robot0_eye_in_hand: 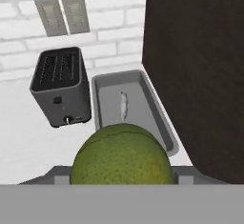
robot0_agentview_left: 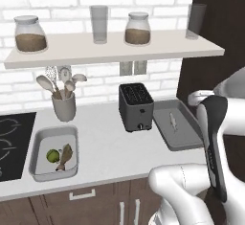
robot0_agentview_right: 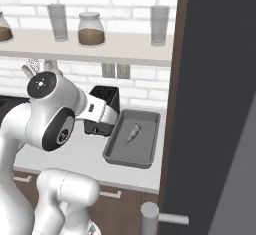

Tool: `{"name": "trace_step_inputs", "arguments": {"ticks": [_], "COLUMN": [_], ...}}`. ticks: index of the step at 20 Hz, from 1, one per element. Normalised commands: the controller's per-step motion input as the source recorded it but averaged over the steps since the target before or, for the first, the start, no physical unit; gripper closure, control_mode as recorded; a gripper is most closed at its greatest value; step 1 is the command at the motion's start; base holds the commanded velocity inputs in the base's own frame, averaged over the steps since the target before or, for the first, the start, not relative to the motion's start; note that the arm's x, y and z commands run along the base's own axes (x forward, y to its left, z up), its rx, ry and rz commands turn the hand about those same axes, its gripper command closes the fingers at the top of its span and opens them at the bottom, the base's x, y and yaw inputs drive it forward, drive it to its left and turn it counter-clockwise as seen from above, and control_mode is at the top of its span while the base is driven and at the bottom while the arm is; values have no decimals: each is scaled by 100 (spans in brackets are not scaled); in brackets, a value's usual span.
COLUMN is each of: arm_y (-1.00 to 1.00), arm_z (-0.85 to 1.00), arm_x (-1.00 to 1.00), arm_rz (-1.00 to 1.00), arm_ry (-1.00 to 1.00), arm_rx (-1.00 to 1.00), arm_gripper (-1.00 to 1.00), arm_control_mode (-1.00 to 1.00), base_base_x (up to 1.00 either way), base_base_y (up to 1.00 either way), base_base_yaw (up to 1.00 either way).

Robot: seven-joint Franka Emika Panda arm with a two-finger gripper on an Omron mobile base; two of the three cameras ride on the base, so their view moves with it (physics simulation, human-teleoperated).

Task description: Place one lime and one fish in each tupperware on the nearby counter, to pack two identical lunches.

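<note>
Fingers clamped on lime [robot0_eye_in_hand: 122, 155], lower centre of hand view. Grey tupperware [robot0_eye_in_hand: 106, 84] beyond, holding silver fish [robot0_eye_in_hand: 123, 105]. Toaster [robot0_eye_in_hand: 61, 87] left of it on table [robot0_eye_in_hand: 19, 132].

The pale tabletop [robot0_agentview_left: 105, 147] carries a whitish tupperware [robot0_agentview_left: 39, 142], a utensil crock [robot0_agentview_left: 64, 107], a black toaster [robot0_agentview_left: 136, 106] and, just beside it, a grey tupperware [robot0_agentview_left: 184, 138], with what looks like a cooktop [robot0_agentview_left: 12, 142] at its left end.

Dimpled matt lime [robot0_eye_in_hand: 122, 154]; smooth grey tupperware [robot0_eye_in_hand: 157, 118].
</note>
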Motion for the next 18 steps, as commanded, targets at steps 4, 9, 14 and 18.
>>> {"name": "trace_step_inputs", "arguments": {"ticks": [4,9,14,18], "arm_y": [-67,-40,-1,0], "arm_z": [-99,-81,-69,-61], "arm_x": [14,39,84,100], "arm_rz": [-5,-4,0,0], "arm_ry": [50,24,0,-2], "arm_rx": [8,13,7,0], "arm_gripper": [100,100,100,100], "arm_control_mode": [-100,-100,-100,-100], "base_base_x": [0,0,0,0], "base_base_y": [0,0,0,0], "base_base_yaw": [0,0,0,0]}}
